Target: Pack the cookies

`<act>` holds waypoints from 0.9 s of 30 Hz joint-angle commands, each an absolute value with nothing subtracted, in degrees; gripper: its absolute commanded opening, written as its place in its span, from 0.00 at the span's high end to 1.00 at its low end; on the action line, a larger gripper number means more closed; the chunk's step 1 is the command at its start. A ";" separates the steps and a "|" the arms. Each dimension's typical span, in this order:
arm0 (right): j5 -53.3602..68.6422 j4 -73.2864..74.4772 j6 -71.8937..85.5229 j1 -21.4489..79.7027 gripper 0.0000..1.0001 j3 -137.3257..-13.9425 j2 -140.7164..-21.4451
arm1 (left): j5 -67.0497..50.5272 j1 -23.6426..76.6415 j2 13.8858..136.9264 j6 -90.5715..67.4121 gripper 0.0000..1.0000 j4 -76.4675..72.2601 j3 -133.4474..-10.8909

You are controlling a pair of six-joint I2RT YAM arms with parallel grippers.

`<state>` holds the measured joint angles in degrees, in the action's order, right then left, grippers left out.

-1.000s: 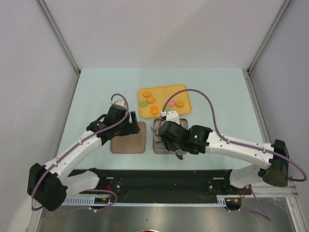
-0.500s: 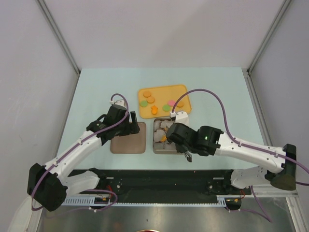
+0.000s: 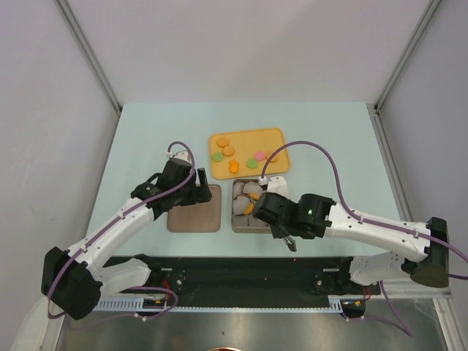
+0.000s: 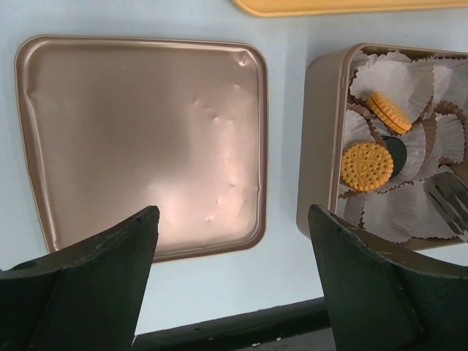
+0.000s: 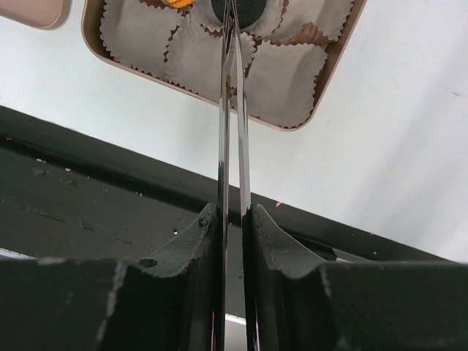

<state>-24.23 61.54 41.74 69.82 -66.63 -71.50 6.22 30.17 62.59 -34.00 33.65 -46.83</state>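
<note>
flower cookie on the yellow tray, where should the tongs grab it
Probably pinch it across opposite edges, coming straight down: the flower cookie lies flat on the yellow tray, so only its thin rim is exposed. The tongs in the right gripper look slim enough to slip beside it.

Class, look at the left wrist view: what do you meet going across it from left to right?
Flat brown lid → left wall of the box → orange cookie tipped up in its paper cup → tongs at the right edge.

2 white arms point(image 3: 121, 219) carry black joints point(image 3: 179, 183), black jaws and purple cables point(image 3: 301, 143).
</note>
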 commanded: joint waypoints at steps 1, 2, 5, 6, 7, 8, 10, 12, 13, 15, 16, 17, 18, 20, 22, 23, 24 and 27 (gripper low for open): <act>-23.29 58.98 40.96 70.40 0.96 -66.80 -72.24 | 6.06 29.88 61.79 -33.84 0.12 32.43 -46.58; -23.12 58.80 40.87 70.40 0.96 -66.80 -72.77 | 6.06 29.88 61.79 -33.84 0.12 32.43 -46.58; -22.24 57.22 40.34 70.49 0.96 -66.80 -73.65 | 5.80 29.79 62.05 -33.84 0.12 32.34 -46.67; -21.80 56.26 40.34 70.66 0.96 -66.80 -73.83 | 5.80 29.79 61.96 -33.84 0.12 32.34 -46.67; -21.62 55.73 40.25 70.75 0.96 -66.80 -74.26 | 5.89 29.79 61.96 -33.75 0.12 32.26 -46.67; -21.45 55.29 40.08 70.75 0.96 -66.80 -74.96 | 5.80 29.79 61.88 -33.92 0.12 32.34 -46.58; -21.10 54.14 39.90 70.75 0.96 -66.80 -75.58 | 5.36 29.79 61.70 -33.93 0.12 32.43 -46.58; -21.01 53.09 39.38 70.75 0.96 -66.71 -76.37 | 5.36 29.79 61.52 -33.93 0.12 32.43 -46.58; -21.01 52.74 39.29 70.84 0.96 -66.80 -76.55 | 5.45 29.79 61.44 -33.93 0.12 32.52 -46.58; -21.09 52.04 38.76 70.66 0.96 -66.71 -76.99 | 5.54 29.79 61.43 -33.84 0.12 32.61 -46.58; -21.09 51.77 38.76 70.58 0.96 -66.80 -77.08 | 5.54 29.79 61.44 -33.84 0.12 32.61 -46.58; -21.18 51.77 38.59 70.49 0.96 -66.80 -77.08 | 5.54 29.79 61.52 -33.84 0.12 32.52 -46.50; -21.18 51.59 38.50 70.40 0.96 -66.80 -77.17 | 5.62 29.88 61.61 -33.84 0.12 32.52 -46.58; -21.44 51.50 38.41 70.05 0.96 -66.80 -76.99 | 5.62 29.79 61.70 -33.84 0.12 32.52 -46.50; -21.80 51.68 38.15 69.87 0.96 -66.80 -76.99 | 5.54 29.80 61.79 -33.84 0.12 32.35 -46.41; -22.14 51.68 37.88 69.53 0.96 -66.80 -77.25 | 5.45 29.88 61.96 -33.84 0.12 32.34 -46.41; -22.24 51.51 37.62 69.35 0.96 -66.80 -77.34 | 5.36 29.80 61.88 -33.84 0.12 32.17 -46.41; -21.54 49.58 36.56 68.21 0.96 -66.80 -78.48 | 5.27 29.88 62.05 -33.93 0.12 32.08 -46.58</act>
